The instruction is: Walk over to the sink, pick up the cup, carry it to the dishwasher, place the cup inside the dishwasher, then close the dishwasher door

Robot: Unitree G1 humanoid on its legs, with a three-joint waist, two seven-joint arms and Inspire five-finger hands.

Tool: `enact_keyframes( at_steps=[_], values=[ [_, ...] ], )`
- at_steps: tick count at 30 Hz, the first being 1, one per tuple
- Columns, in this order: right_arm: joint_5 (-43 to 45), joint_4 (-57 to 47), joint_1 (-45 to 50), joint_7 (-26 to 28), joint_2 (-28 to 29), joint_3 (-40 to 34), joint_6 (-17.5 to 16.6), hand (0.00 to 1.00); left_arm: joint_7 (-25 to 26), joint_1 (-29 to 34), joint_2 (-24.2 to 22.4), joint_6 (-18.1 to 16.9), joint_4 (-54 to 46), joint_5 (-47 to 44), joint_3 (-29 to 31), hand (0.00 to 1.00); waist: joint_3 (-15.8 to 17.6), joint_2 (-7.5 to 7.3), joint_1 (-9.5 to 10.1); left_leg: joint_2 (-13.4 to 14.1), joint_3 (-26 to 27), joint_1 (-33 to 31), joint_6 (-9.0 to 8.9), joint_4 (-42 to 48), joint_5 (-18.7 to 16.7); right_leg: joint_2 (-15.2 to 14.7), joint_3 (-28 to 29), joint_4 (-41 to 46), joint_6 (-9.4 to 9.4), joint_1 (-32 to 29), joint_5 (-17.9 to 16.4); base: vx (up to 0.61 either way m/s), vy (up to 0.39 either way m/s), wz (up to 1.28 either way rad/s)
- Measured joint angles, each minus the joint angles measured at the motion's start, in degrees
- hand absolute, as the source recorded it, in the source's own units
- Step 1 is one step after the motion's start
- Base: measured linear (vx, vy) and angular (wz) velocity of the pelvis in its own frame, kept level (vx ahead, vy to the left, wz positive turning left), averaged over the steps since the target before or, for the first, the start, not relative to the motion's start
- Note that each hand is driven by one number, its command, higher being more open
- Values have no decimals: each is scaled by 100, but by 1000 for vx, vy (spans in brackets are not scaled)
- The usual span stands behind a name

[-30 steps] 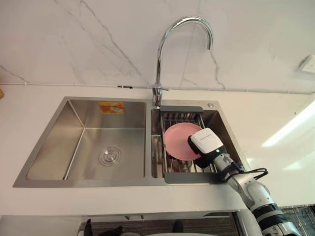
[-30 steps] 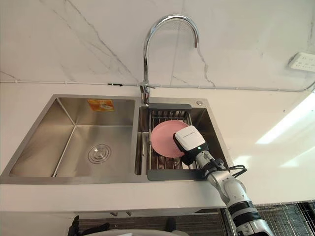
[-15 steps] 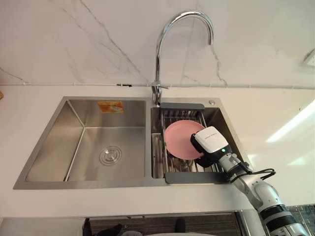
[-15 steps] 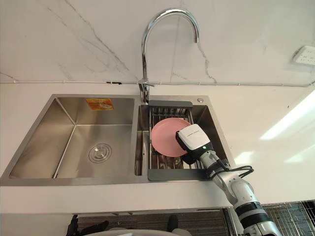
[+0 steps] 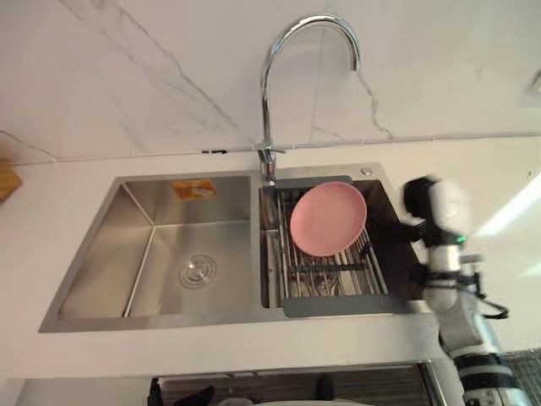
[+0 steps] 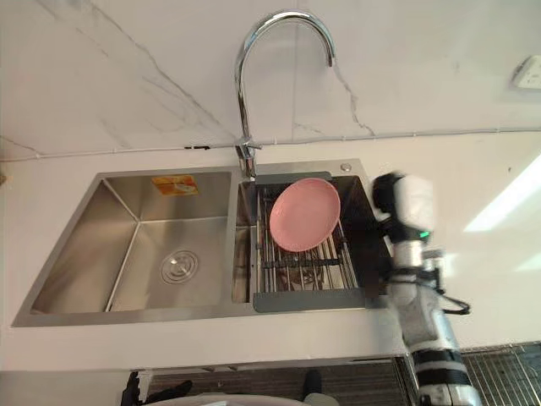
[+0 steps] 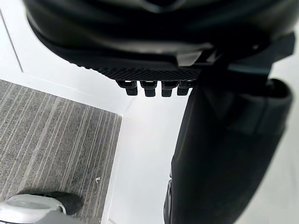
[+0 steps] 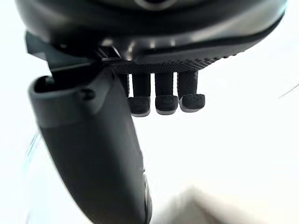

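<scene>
A steel double sink [image 5: 101, 254] is set in the white counter. In its right basin a pink plate [image 5: 328, 218] leans in a wire rack [image 5: 331, 275]. My right hand [image 5: 435, 207] hangs blurred above the counter just right of that basin, clear of the plate. In the right wrist view the right hand [image 8: 154, 28] has its fingers [image 8: 166, 100] relaxed, and nothing sits between them and the thumb. My left hand [image 7: 159, 60] hangs low beside a white cabinet front, relaxed and holding nothing.
A tall curved tap [image 5: 269, 85] rises behind the divider between the basins. The left basin has its drain [image 5: 197, 271] and an orange label on its back wall. A marble wall backs the counter, with a socket [image 6: 528, 72] at the far right. Grey striped floor [image 7: 46, 135] lies below.
My right hand has come up out of the right basin, off the pink plate, and moved right over the counter. The whole picture has shifted a little.
</scene>
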Motion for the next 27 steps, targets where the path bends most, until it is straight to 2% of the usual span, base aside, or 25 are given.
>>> enact_keyframes(
  at_steps=[1, 4, 7, 8, 9, 13, 17, 19, 22, 24, 25, 26, 27],
  values=[
    [231, -20, -68, 4, 3, -105, 48, 0, 0, 3, 0, 0, 0, -3, 3, 100, 1, -5, -1, 8, -2, 20, -2, -9, -1, 8, -8, 1, -2, 16, -1, 0, 0, 0],
    [1818, -103, -192, 326, 133, -421, 355, 0, -2, -13, -24, 0, -8, -4, -2, 100, -24, -57, -11, 40, -42, 122, -6, -58, -2, 30, -63, 1, -7, 111, -36, 7, -2, 6],
    [3047, 54, -193, 618, 365, -543, 625, 0, -4, -56, -29, 0, -27, -4, -6, 100, -34, -118, -12, 30, -75, 140, -5, -70, 0, 20, -99, 1, -2, 140, -45, -17, 4, 6],
    [3215, 128, -193, 659, 380, -543, 658, 0, -4, -59, -29, 0, -27, -5, -6, 100, -33, -126, -11, 24, -85, 146, -4, -71, 1, 14, -109, 0, 2, 154, -48, -30, 13, 9],
    [3513, 292, -195, 757, 414, -560, 735, 100, -4, -59, -29, 0, -27, -28, -6, 100, -38, -140, -10, 10, -116, 152, -1, -80, 3, -4, -139, 0, 10, 179, -55, -36, 16, 12],
    [4520, 602, -309, 1093, 575, -685, 952, 100, -3, -50, -26, 1, -30, -221, 0, 100, -11, -204, 0, -32, -206, 146, 24, -135, 38, -61, -225, 0, 24, 192, -65, -46, 13, 12],
    [4491, 586, -312, 1553, 700, -702, 987, 100, -2, -51, -24, 0, -37, -220, 1, 100, 7, -247, 0, -39, -274, 144, 30, -195, 84, -73, -284, 0, 36, 196, -74, -31, -3, 10],
    [3870, 507, -310, 1731, 744, -633, 944, 100, -2, -45, -28, 0, -37, -217, 1, 100, 23, -284, -3, -37, -282, 145, 30, -199, 90, -73, -292, 0, 39, 195, -78, 0, 0, 0],
    [2409, 40, -290, 1906, 747, -427, 794, 100, -2, -45, -28, 0, -40, -193, 13, 100, 39, -311, -12, -34, -278, 144, 35, -202, 92, -74, -281, 2, 42, 190, -80, 0, 0, 0],
    [1239, -634, -271, 2041, 733, -301, 517, 100, -2, -47, -27, -3, -55, -158, 72, 100, 53, -337, -26, -24, -266, 144, 35, -195, 91, -65, -257, 2, 42, 190, -80, 0, 0, 0],
    [1056, -808, -271, 2081, 711, -267, 438, 100, -2, -48, -27, -4, -57, -156, 95, 100, 61, -353, -28, -22, -264, 144, 36, -194, 91, -63, -254, 2, 42, 189, -80, -48, -8, -3],
    [413, -1241, -264, 2211, 597, -174, 114, 100, -2, -49, -29, -6, -55, -155, 188, 100, 74, -404, -29, -15, -253, 145, 35, -193, 90, -55, -240, 2, 41, 186, -81, -45, -9, -2],
    [178, -1363, -252, 2245, 545, -146, -3, 100, -2, -45, -29, -6, -54, -155, 220, 100, 68, -423, -28, -12, -251, 144, 36, -193, 89, -53, -238, 2, 40, 186, -82, -46, -10, -2]
  ],
)
